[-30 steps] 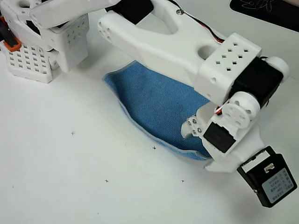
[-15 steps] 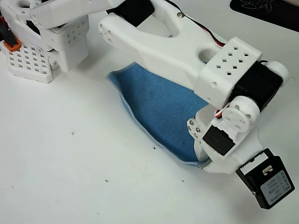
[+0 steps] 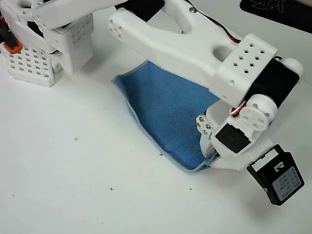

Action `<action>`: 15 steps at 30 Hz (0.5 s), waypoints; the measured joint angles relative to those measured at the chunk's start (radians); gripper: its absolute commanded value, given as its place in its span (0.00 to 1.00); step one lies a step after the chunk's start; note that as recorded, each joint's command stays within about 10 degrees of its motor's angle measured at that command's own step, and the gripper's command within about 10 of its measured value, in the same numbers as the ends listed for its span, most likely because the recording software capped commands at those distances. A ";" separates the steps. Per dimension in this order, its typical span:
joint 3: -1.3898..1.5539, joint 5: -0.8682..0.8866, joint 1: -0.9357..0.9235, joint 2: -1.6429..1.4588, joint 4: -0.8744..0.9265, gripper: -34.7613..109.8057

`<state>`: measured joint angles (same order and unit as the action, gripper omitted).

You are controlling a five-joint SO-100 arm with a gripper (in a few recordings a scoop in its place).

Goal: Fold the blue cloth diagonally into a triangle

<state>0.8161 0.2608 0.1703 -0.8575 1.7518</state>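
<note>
**Cloth runs up-left from my wrist; fold line is that diagonal**

Overhead view: the blue cloth (image 3: 165,114) lies on the white table (image 3: 73,185), partly under my forearm. Its exposed part is a wedge. The long pale-stitched edge runs from the upper-left corner near my base down to the lower-right corner, which sits right at my gripper (image 3: 209,156).

My wrist housing blocks the fingertips, so I can't tell whether the jaws, now shut, are clamped on that corner. The cloth looks bunched and slightly lifted there, so my guess is I'm holding it, unconfirmed.

Key relation: almost all the cloth lies up and left of the jaws. Its long axis runs lower-right to upper-left. My read: the fold isn't flat yet. Any carry should go across that axis, not along it, or the edge just drags.
</note>
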 measured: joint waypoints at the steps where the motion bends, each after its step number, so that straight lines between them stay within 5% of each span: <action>1: 0.008 -0.008 0.000 -0.006 0.000 0.24; 15: 0.041 -0.120 -0.021 -0.032 0.009 0.24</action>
<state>0.8575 0.1411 0.1488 -0.8897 1.7610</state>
